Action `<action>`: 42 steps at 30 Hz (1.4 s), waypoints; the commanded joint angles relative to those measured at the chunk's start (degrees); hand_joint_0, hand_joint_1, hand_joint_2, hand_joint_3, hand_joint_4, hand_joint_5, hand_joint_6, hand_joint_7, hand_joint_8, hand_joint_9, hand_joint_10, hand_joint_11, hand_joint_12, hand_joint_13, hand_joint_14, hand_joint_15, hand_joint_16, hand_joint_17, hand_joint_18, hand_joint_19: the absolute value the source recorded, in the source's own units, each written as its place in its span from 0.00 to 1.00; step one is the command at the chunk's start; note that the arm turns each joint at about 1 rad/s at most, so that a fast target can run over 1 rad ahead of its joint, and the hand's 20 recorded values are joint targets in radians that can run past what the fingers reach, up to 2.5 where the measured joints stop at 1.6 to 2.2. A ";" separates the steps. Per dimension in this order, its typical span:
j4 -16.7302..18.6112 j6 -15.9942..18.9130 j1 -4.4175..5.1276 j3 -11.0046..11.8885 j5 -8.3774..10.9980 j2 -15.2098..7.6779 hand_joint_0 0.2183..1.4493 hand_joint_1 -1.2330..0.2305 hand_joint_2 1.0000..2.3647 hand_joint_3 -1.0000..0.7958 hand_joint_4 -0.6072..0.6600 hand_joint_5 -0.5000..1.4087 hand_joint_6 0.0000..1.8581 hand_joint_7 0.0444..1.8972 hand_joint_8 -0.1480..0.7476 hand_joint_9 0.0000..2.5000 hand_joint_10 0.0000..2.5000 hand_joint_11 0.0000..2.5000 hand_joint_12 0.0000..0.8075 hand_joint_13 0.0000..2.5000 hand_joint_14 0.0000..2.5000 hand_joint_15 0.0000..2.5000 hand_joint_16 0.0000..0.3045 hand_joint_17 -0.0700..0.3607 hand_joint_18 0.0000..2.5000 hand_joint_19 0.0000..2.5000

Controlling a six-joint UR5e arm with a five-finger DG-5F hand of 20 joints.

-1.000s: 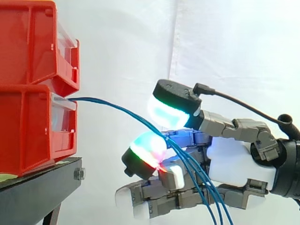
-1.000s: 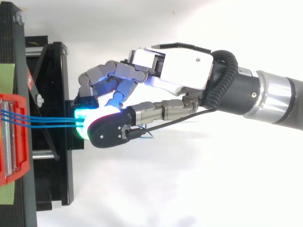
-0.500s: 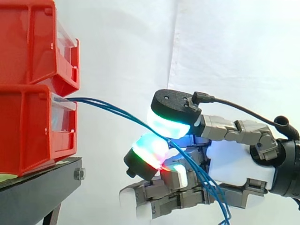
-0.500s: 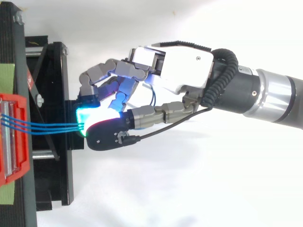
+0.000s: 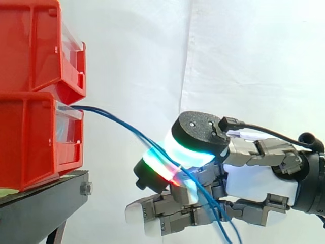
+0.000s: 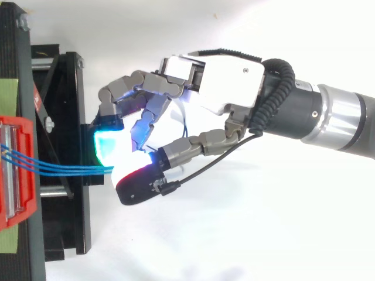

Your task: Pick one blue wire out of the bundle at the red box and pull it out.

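Note:
Three thin blue wires (image 6: 64,168) leave the front of the lower red box (image 5: 30,142) and slope down to the right. The hand (image 5: 254,178) comes in from the right, level with the stand's top. Its thumb pad (image 5: 195,150), glowing cyan, presses down on a finger pad (image 5: 160,168) glowing green and red. The blue wires (image 5: 117,119) run between these two pads and hang down past the palm. How many of the wires the pinch holds is hidden. From above, the hand (image 6: 222,88) has its other fingers curled toward the stand.
A second red bin (image 5: 35,46) sits stacked on the lower one. Both rest on a black stand (image 5: 40,208) at the left, and a white curtain hangs behind. Green tape (image 6: 9,93) marks the stand's top.
The thumb has come down onto the finger pad, closing the gap over the wires. The wires now run lower and more steeply from the box.

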 commanded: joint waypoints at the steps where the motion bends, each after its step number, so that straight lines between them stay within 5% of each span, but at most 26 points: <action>1: 0.00 -0.03 0.00 -0.01 0.00 0.00 0.36 0.19 0.01 0.34 0.62 0.19 0.46 0.66 0.44 0.41 0.01 0.35 0.44 0.23 0.01 0.14 0.18 0.44 0.19 0.11; 21: 0.18 -0.29 0.09 -0.01 -0.09 0.00 0.27 0.35 0.01 0.36 0.65 0.20 0.45 0.65 0.45 0.43 0.01 0.34 0.45 0.23 0.01 0.15 0.18 0.45 0.19 0.14; 32: 3.95 -3.37 1.05 -0.01 3.96 -1.14 0.21 0.47 0.00 0.28 0.67 0.21 0.39 0.63 0.48 0.43 0.01 0.32 0.49 0.23 0.01 0.14 0.20 0.49 0.19 0.14; 42: 6.68 -4.51 1.67 -0.01 5.01 -1.93 0.21 0.44 0.00 0.28 0.65 0.21 0.38 0.65 0.47 0.43 0.01 0.31 0.49 0.23 0.01 0.14 0.20 0.48 0.19 0.14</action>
